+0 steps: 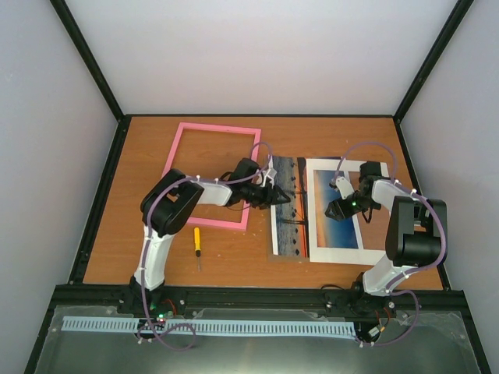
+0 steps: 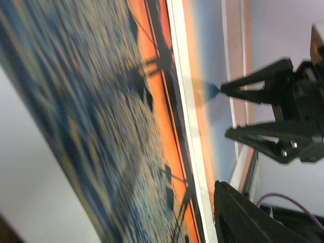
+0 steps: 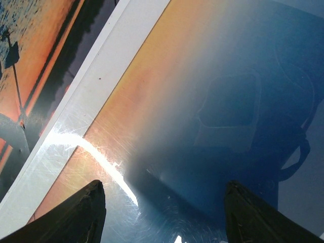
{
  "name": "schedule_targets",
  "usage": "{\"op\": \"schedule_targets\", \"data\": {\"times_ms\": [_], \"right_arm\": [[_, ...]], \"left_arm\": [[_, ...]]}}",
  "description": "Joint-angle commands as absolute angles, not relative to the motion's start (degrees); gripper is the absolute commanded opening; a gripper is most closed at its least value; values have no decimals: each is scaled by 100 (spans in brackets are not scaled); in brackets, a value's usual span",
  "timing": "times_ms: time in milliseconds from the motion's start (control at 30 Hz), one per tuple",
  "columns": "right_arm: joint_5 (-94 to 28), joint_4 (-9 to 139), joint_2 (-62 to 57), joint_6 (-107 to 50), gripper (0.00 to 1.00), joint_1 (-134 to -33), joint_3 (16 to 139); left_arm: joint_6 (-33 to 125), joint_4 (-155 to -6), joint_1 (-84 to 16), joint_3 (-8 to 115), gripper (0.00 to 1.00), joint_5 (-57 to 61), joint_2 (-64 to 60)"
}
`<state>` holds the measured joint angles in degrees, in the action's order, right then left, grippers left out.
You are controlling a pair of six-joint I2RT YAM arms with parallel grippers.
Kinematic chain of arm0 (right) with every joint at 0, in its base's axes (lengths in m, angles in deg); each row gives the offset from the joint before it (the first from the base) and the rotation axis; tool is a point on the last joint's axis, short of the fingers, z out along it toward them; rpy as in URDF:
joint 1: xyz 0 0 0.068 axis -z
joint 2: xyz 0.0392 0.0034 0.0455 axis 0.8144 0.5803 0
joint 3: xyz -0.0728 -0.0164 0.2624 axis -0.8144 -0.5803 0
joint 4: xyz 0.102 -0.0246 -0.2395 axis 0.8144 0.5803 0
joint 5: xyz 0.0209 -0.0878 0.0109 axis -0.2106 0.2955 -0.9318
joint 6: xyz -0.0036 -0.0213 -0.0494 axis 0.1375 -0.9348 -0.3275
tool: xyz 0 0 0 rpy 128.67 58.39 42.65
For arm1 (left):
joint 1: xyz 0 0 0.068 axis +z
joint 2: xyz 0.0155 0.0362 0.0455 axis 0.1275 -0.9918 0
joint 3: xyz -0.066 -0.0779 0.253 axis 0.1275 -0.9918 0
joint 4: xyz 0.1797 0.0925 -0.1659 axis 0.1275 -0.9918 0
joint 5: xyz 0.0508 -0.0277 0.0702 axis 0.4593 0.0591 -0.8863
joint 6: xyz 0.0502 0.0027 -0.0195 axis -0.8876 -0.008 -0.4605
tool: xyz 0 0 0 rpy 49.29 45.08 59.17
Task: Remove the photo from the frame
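Pink frame (image 1: pixel 219 127) was noted empty at left; photo (image 1: pixel 285 214) lay partly under white mat (image 1: pixel 335 255). Right gripper (image 1: pixel 337 210) was seen open, empty; left gripper (image 1: pixel 283 199): hold undetermined.

A yellow-handled screwdriver (image 1: pixel 197 240) lies on the brown desk (image 1: pixel 234 265) toward 8 o'clock, tip pointing to 6. A white mat (image 1: pixel 337 255) lies flat toward 3 o'clock. A white slotted strip (image 1: pixel 234 326) runs below the desk's near edge.
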<state>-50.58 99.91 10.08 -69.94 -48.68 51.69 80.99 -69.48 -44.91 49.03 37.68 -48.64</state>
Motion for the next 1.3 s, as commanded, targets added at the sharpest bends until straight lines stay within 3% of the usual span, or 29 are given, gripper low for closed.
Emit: {"op": "schedule_targets", "data": {"times_ms": [0, 267, 500, 733, 1033, 1133, 1267], "right_arm": [[-4857, 10067, 1205, -7017, 62, -4892, 5034], [-4840, 10066, 1205, -7004, 62, -4890, 5050], [-4711, 10159, 1133, -6959, 63, -4894, 5166], [-4251, 10480, 402, -6803, 67, -4798, 5625], [-5381, 10819, -191, -5610, 71, -4780, 6311], [-5982, 10633, -347, -5342, 72, -4783, 6195], [-5883, 10314, -357, -5391, 72, -4787, 5876]], "left_arm": [[7938, -7206, -4294, 5274, 54, 3241, -5118], [8047, -7106, -4283, 5410, 39, 3369, -5198], [8105, -6956, -4283, 5325, 15, 3428, -5112], [7880, -7046, -4268, 5153, 1, 3447, -4595], [7604, -7780, -3959, 4825, 1, 3573, -3729], [7534, -8134, -3689, 4610, 1, 3725, -3345], [7082, -8987, -3405, 4582, 1, 3697, -2840]]}}
